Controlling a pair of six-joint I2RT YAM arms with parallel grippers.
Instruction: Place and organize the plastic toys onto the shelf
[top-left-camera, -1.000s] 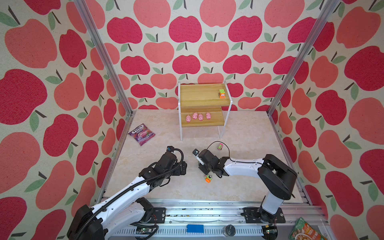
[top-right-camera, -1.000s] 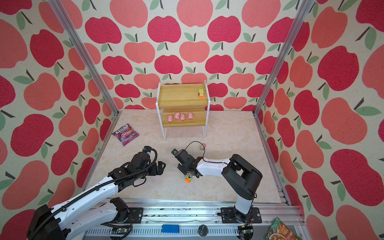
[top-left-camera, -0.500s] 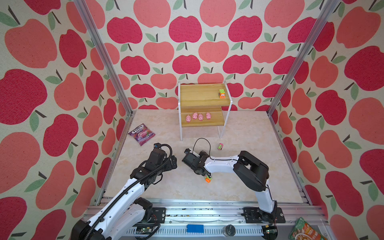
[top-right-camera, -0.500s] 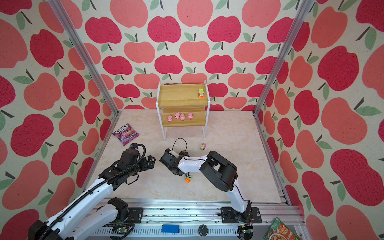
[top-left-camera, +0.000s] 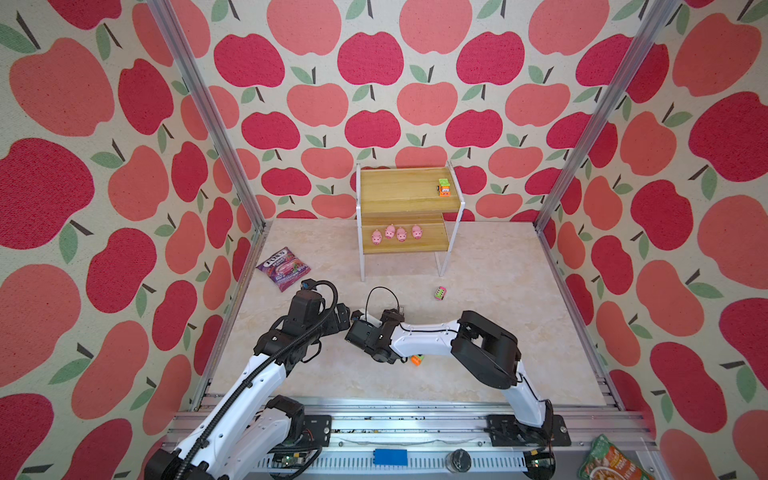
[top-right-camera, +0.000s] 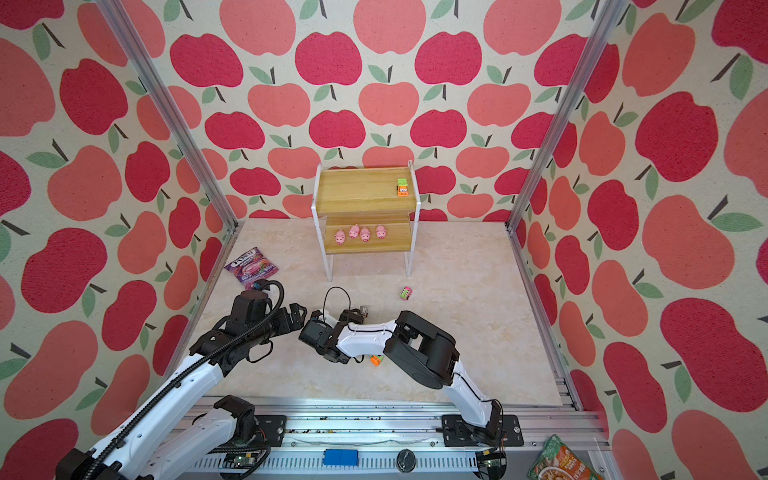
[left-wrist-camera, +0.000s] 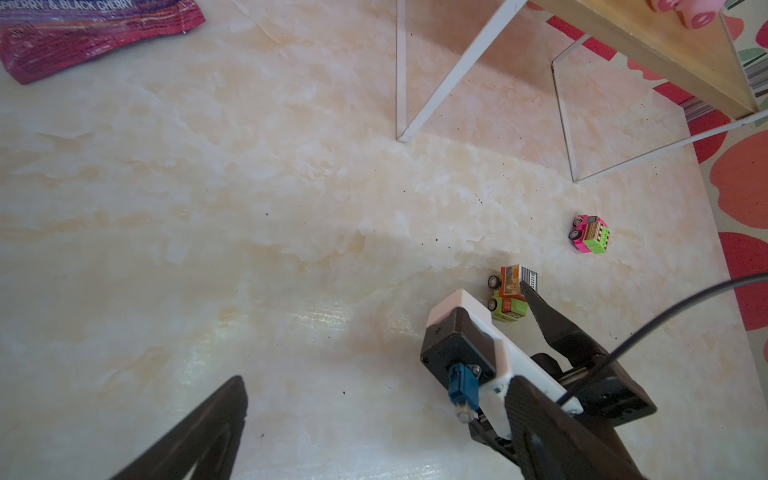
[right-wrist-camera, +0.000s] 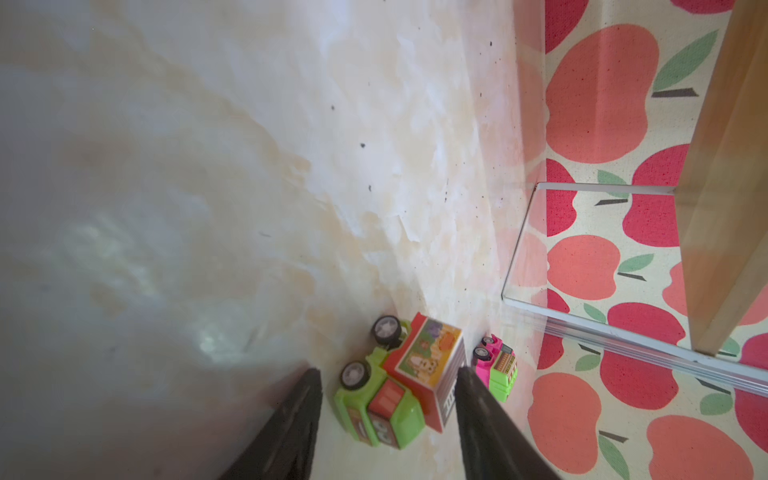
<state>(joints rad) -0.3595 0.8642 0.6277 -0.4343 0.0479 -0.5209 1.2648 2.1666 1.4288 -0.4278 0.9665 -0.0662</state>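
A green and red toy truck lies on its side on the floor between the fingers of my right gripper, which is open around it. In both top views that gripper hides most of the truck. A pink and green vehicle sits on the floor beyond it. An orange vehicle peeks out from under the right forearm. The shelf carries a green and orange vehicle on top and several pink pigs on its lower board. My left gripper is open and empty, close to the right wrist.
A purple candy bag lies at the far left by the wall. The shelf's thin white legs stand just beyond the loose vehicles. A snack packet lies outside the floor, at the near right corner.
The right arm folded, its elbow swinging left, and its jaws spread wider around the truck. The left gripper shifted back and to the left, still open.
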